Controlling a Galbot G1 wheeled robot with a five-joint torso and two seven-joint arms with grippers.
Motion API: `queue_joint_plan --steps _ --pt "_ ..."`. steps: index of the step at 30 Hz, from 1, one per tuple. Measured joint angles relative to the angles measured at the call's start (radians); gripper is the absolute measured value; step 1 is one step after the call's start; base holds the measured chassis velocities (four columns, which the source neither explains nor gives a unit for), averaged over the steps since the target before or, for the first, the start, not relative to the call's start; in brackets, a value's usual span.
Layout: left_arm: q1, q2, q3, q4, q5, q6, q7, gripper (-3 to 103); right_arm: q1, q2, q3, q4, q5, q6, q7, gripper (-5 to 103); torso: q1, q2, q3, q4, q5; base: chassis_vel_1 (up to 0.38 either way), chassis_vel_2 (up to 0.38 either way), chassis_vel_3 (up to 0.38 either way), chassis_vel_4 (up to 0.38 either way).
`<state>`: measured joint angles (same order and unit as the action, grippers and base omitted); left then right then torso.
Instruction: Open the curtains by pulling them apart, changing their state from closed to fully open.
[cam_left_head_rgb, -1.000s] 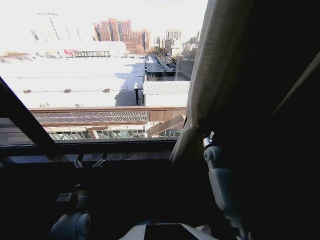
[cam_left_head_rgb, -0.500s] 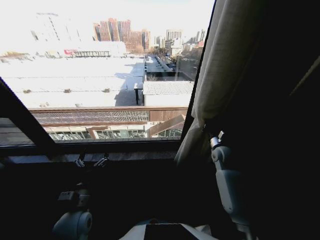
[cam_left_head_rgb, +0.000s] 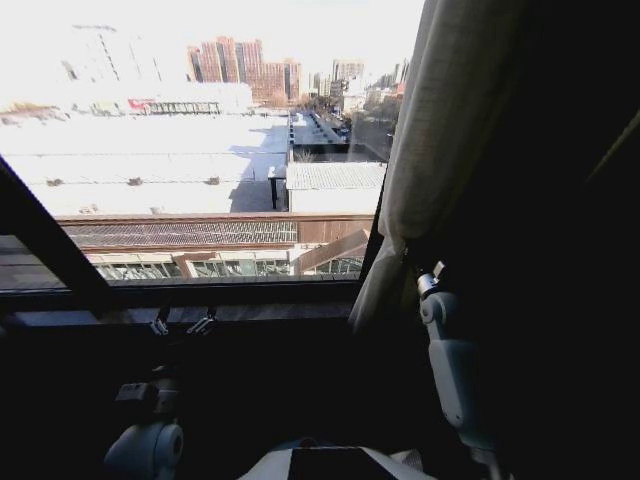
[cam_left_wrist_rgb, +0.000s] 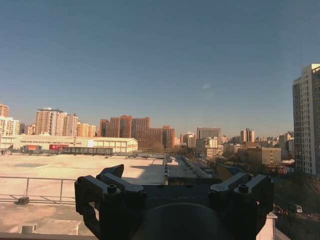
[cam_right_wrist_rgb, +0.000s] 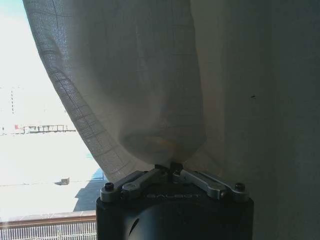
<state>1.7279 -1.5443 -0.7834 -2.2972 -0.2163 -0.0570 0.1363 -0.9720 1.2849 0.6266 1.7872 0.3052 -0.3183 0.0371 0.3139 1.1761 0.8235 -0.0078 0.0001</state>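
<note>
A sheer cream curtain (cam_left_head_rgb: 440, 130) hangs bunched at the right side of the window, its pleats gathered into a narrow waist low down. My right gripper (cam_left_head_rgb: 428, 276) is shut on that waist. In the right wrist view the fingertips (cam_right_wrist_rgb: 161, 169) meet, pinching a fold of the curtain (cam_right_wrist_rgb: 150, 75), which bulges just beyond my right gripper (cam_right_wrist_rgb: 168, 167). My left gripper (cam_left_head_rgb: 182, 324) sits low by the window sill, left of centre, apart from the fabric. In the left wrist view my left gripper (cam_left_wrist_rgb: 175, 186) is open and holds nothing, facing the bare glass.
A black window frame bar (cam_left_head_rgb: 45, 240) slants across the lower left of the glass. The dark sill (cam_left_head_rgb: 250, 295) runs along the bottom. Right of the curtain everything is in deep shadow. Rooftops and city buildings lie outside.
My right gripper has carried the gathered curtain a little to the right, uncovering a bit more glass. The left gripper has stayed where it was.
</note>
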Motion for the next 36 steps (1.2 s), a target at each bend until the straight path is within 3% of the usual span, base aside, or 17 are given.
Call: queue_joint_plan --steps 36 --pt "0.000 -0.004 0.002 0.002 0.003 -0.001 0.002 100 -0.081 0.029 -0.080 0.060 -0.033 -0.004 -0.011 0 0.000 0.000 0.000 0.0000 0.0001 -0.052 -0.048 0.053 0.049"
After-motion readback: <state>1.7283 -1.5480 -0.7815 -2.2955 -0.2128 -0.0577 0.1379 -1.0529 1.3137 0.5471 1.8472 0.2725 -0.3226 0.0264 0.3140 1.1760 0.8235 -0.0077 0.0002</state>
